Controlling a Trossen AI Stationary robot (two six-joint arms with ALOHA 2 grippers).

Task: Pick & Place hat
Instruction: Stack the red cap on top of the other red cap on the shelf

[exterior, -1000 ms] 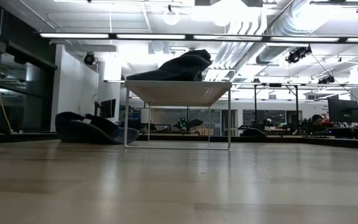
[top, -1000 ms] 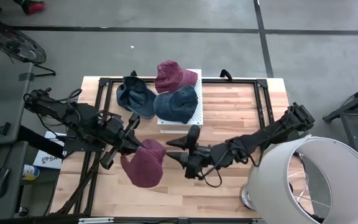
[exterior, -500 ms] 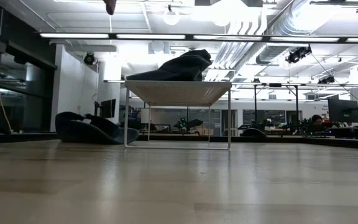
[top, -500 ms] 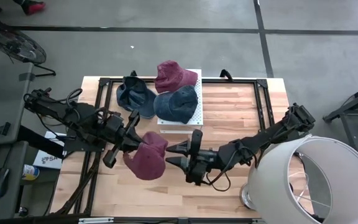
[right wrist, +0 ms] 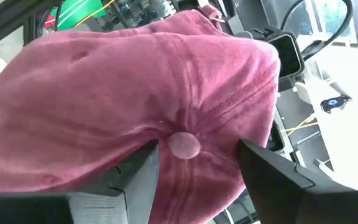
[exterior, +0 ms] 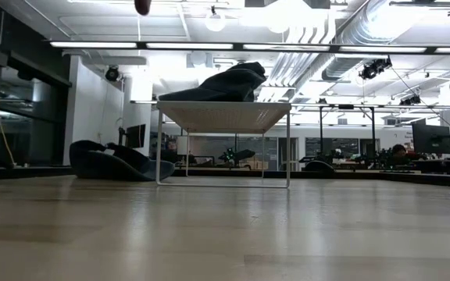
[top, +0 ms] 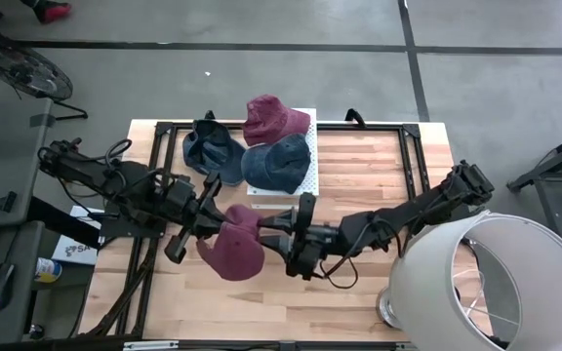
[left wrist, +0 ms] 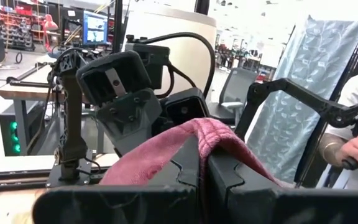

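Note:
A maroon hat [top: 232,246] hangs above the table's middle, with my left gripper [top: 213,211] shut on its left side. My right gripper [top: 269,232] is open at the hat's right side. In the right wrist view its fingers [right wrist: 271,175] stand either side of the crown button [right wrist: 184,144]. A tip of the hat [exterior: 142,6] shows at the top of the low view. Another maroon hat [top: 273,119] and a dark blue hat [top: 276,164] lie on a white stand [top: 304,187]. A third dark blue hat [top: 211,151] rests on the table. My left gripper pinches a fold of the maroon hat's edge [left wrist: 199,132] between its two shut fingers. The fingers come in about level from the table's left side. The hat is lifted clear of the table and drapes beyond and below the fingers. My right gripper reaches about level from the table's right side, with the crown between its open fingers; I cannot tell whether they touch the cloth.
A large white cylinder [top: 486,283] stands at the table's near right corner. A black frame [top: 408,156] runs around the far part of the table. In the low view the white stand [exterior: 225,115] rises on thin legs, with bare wood in front of it.
The maroon hat has swung up and toward the right gripper, looking more bunched than before; its tip has come into the top of the low view. My right gripper has risen a little, up to the hat's crown, and has rolled, staying open.

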